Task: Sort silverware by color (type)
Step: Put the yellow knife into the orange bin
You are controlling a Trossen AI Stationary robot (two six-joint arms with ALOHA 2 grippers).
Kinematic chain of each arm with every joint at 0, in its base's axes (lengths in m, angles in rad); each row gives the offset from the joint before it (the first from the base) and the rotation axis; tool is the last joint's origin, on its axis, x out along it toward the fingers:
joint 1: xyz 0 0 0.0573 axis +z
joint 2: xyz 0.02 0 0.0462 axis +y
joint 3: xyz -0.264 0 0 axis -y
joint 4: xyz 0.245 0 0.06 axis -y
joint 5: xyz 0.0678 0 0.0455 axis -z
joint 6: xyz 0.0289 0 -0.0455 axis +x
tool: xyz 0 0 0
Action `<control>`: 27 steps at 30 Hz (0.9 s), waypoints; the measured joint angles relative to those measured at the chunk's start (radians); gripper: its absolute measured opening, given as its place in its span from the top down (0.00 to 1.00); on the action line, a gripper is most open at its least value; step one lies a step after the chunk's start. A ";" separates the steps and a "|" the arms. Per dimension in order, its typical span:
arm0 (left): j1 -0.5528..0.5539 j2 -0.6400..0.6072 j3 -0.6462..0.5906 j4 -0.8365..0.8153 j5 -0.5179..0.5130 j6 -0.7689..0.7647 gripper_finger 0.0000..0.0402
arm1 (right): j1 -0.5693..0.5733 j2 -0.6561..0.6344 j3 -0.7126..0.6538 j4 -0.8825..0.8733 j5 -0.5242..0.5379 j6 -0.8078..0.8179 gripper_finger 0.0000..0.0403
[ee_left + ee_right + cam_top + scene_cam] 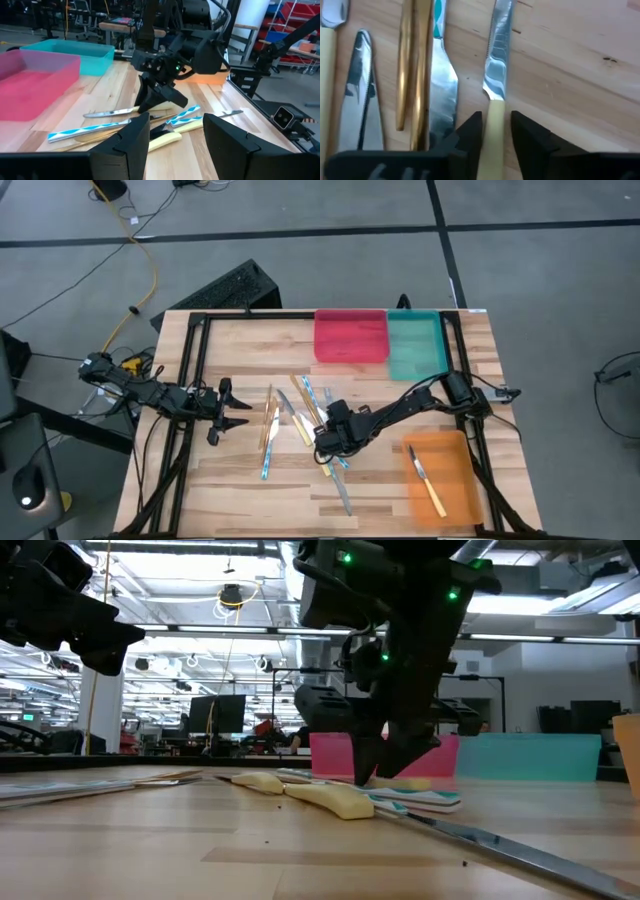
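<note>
The silverware [295, 420] lies loose on the wooden table's middle: yellow-handled knives [330, 800], light-blue striped pieces [182, 115] and thin golden sticks [412, 65]. My right gripper [330, 445] is down over the pile's right part, slanting from the right. It is open, its fingers [470, 132] on either side of one knife's yellow handle [493, 125]; the blade [498, 55] points away along the table. My left gripper [176, 122] waits open at the pile's left [232, 408], level above the table. My right gripper's fingers come from above at a slant and lie across the knife's yellow handle [493, 127], close to where the blade begins. A narrow strip of table shows between one finger and the handle. Whether the other finger touches it, I cannot tell. The knife lies flat on the table.
An orange tray [458, 455] at the near right holds one yellow-handled knife [426, 480]. A red tray [350, 335] and a teal tray [415, 345] stand side by side at the far edge. Dark frame rails run along the table's left and right sides.
</note>
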 joint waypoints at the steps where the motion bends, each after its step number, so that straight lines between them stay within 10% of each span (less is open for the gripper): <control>1: 0.000 0.001 0.000 0.000 0.000 0.000 0.58 | 0.001 0.000 0.000 -0.004 -0.001 0.002 0.74; 6: 0.000 0.001 0.000 0.000 0.000 0.000 0.58 | 0.003 0.000 -0.001 -0.006 -0.004 -0.006 0.91; 27: 0.000 0.001 0.000 0.000 -0.001 0.000 0.58 | -0.014 -0.012 0.229 -0.387 -0.030 -0.184 0.91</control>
